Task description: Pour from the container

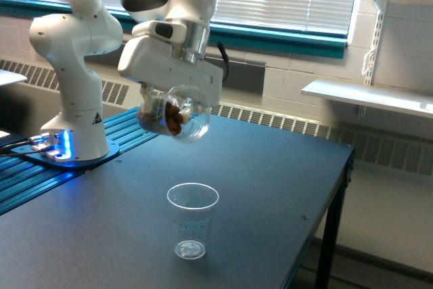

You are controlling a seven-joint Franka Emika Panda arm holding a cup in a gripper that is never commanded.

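Item 1: small clear rounded container [174, 114] with brown nut-like pieces, clamped in the jaws of the white gripper [167, 99], tilted, mouth toward the exterior view's right.

Item 2: tall clear plastic cup [192, 220] on the dark bench [270, 187], below and well apart.

Risk: pieces falling from this height (narrow rim) may bounce out or miss.

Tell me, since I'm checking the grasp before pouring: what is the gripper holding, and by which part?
The gripper holds the container, tilted, clamped at its upper back side; the exact contact is hidden.
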